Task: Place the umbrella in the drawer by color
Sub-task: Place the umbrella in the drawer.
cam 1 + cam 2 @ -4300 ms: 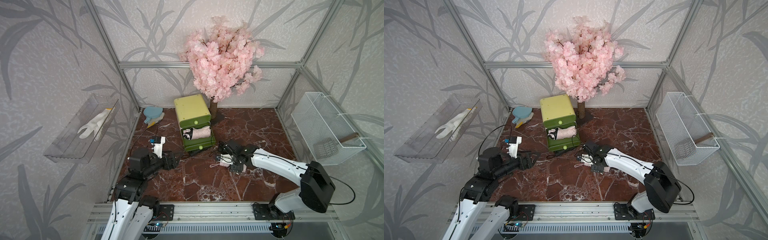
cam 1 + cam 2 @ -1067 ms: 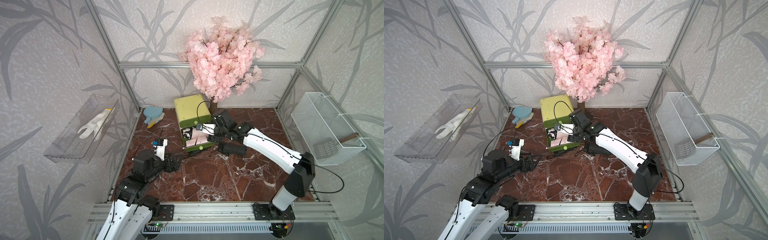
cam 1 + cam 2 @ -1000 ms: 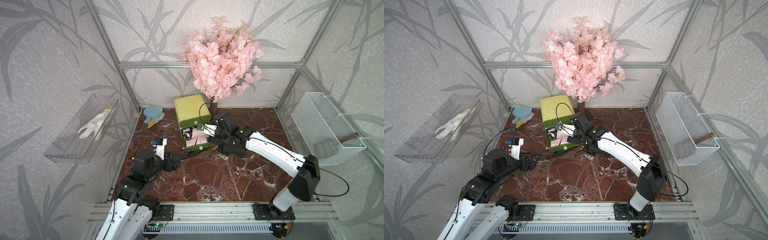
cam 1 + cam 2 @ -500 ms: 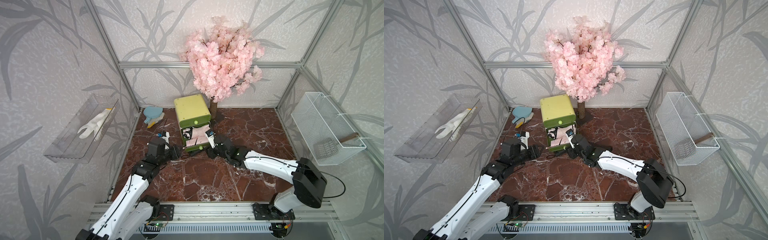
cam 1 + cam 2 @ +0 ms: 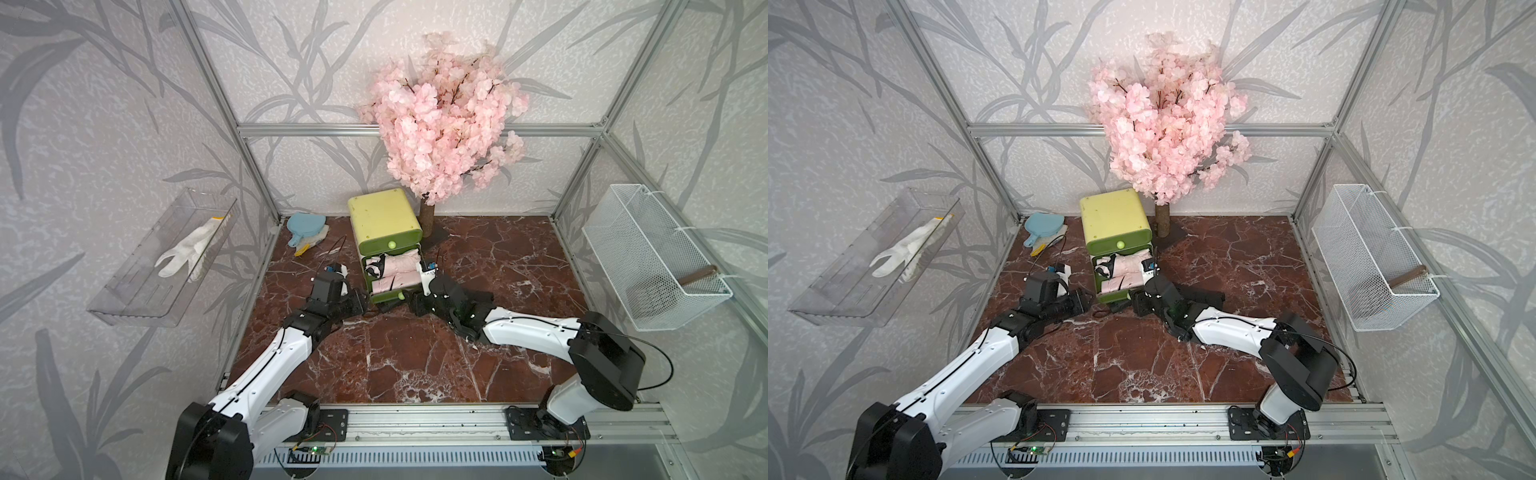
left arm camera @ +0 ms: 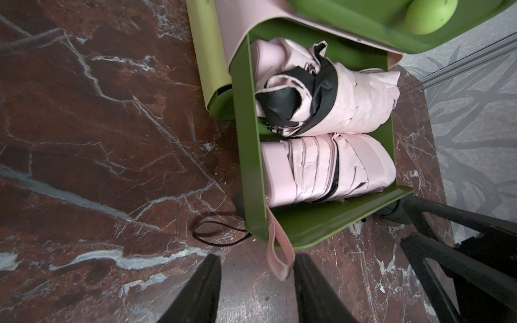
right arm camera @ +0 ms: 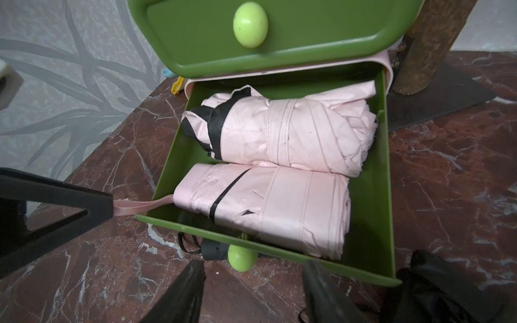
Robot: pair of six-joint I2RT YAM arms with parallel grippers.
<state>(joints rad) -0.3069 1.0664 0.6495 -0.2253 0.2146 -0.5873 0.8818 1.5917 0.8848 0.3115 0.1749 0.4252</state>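
While the open drawer (image 7: 307,253) stands out from the green cabinet (image 5: 382,216), both arms meet it low over the marble floor (image 5: 415,365).

Left arm (image 5: 270,365): folded back sharply at the elbow, by the rail. The white forearm slants toward the open drawer's left front corner, and the wrist is bent so the tool points at that corner.

Left gripper (image 6: 256,257): jaws apart with bare floor showing between them; nothing is pinched.

Strap (image 6: 277,246): a pink loop hanging over the open drawer's left front corner. Its end lies between the left jaws, close against one finger (image 6: 307,279); whether it touches is unclear.

Right arm (image 5: 528,332): elbow folded sharply near the rail, forearm lying almost flat toward the open drawer's front, on its right side.

Right gripper (image 7: 253,264): jaws wide and empty, tips just short of the open drawer's front, with the drawer's pale green knob (image 7: 242,258) ahead of the gap.

Front umbrella (image 7: 268,207): pink and folded, lying crosswise inside the open drawer along its front wall; the strap runs out from its end.

Rear umbrella (image 7: 279,131): pink, with black lining showing at one end. It lies inside the open drawer, behind the front umbrella and touching it.

Upper drawer (image 7: 279,42): shut, directly above the open drawer.

Black bundle (image 7: 436,288): on the floor outside the open drawer, just beside its right front corner.

Cord loop (image 6: 215,235): black, on the floor at the open drawer's left front corner, leading in under the drawer's front edge.
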